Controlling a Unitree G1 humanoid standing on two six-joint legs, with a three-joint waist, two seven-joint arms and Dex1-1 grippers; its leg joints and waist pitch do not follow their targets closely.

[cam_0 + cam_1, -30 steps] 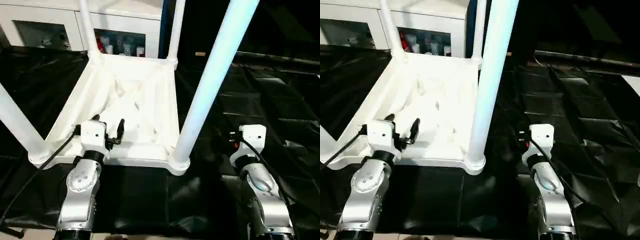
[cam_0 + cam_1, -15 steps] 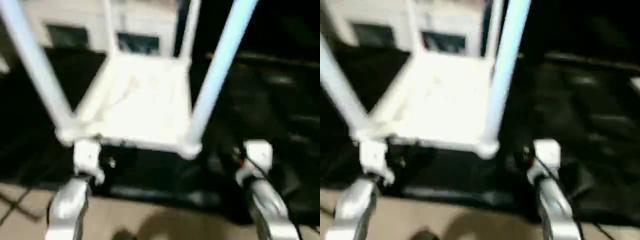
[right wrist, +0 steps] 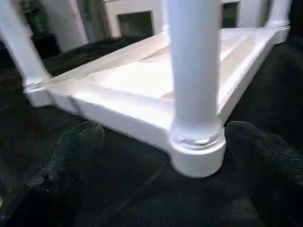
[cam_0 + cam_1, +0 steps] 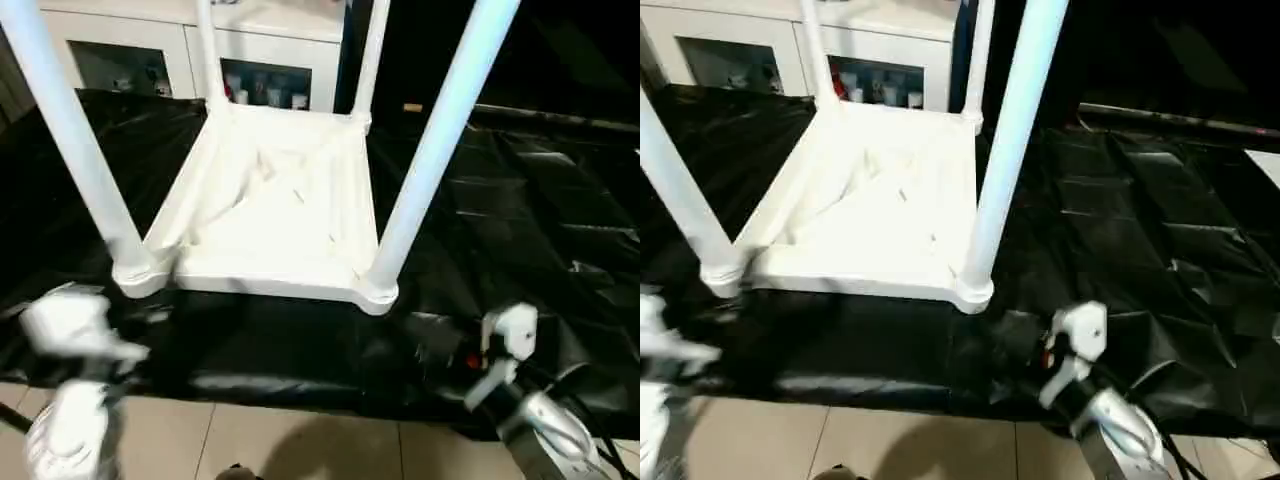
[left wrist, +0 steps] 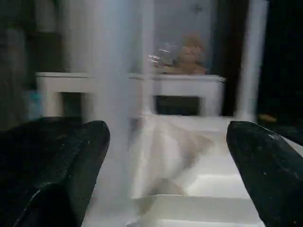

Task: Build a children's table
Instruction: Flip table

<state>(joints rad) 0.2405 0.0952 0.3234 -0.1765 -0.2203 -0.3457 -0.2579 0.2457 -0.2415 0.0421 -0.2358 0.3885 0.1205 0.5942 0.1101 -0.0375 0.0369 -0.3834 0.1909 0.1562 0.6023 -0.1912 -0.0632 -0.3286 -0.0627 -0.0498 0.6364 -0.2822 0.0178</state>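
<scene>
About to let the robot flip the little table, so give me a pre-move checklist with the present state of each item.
1. All four long white tapered tube legs stand in the corner sockets of the white plastic rimmed tabletop: ok; near right leg seated.
2. Tabletop lies upside down, flat on the black-covered work table: ok.
3. Left gripper open, holding nothing: ok.
4. Right gripper open, holding nothing: ok.
5. Both grippers off the table's parts: ok.
6. Legs pushed fully home: cannot tell.
</scene>
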